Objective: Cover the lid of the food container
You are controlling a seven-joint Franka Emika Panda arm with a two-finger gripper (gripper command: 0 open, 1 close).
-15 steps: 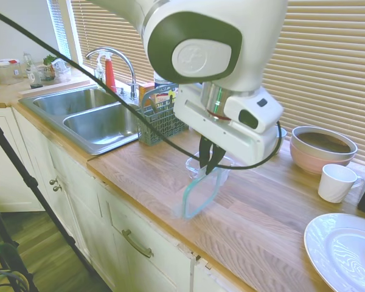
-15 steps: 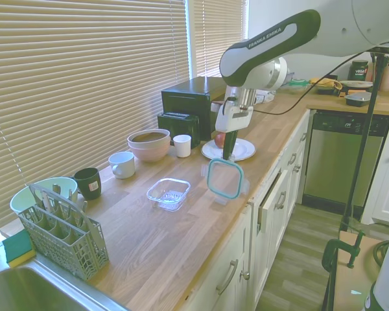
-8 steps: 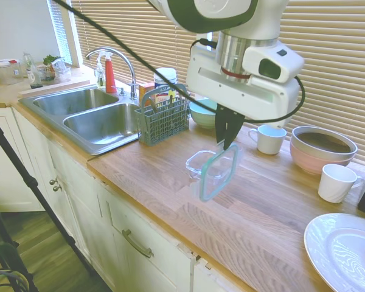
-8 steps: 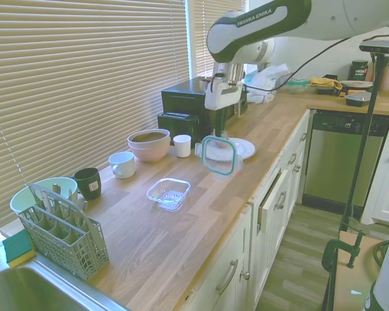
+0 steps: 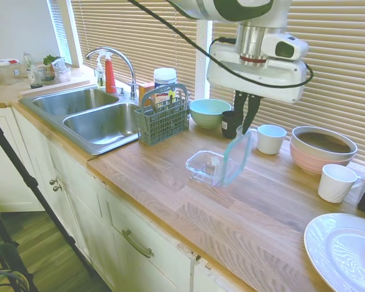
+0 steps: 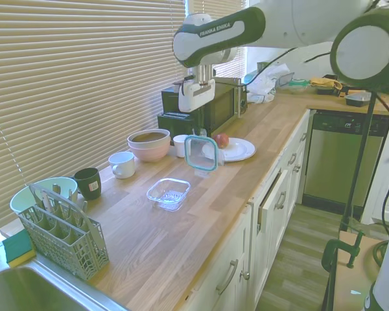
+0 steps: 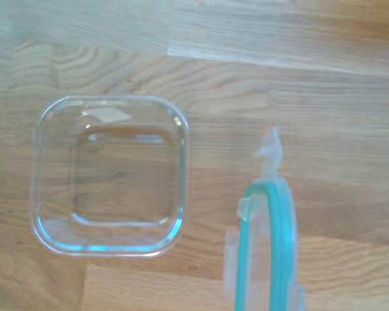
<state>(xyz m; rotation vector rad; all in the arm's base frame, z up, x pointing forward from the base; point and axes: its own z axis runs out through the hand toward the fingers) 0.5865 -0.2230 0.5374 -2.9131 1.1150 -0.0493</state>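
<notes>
Kitchen tabletop [image 5: 274, 207]: the tool [image 5: 246, 115] is pinching the lid [image 5: 237, 157] by its top edge, dangling it upright in the air. Just beside it, the container [image 5: 205, 166] is sitting open on the wood.

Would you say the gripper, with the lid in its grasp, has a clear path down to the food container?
Probably yes: the gripper holds the lid just beside the open food container, nothing between.

Readable print: one brand name only

You can read "FRANKA EMIKA" in white letters on the dark band of the robot arm [image 6: 214, 29] in the second exterior view; nothing else is legible.
</notes>
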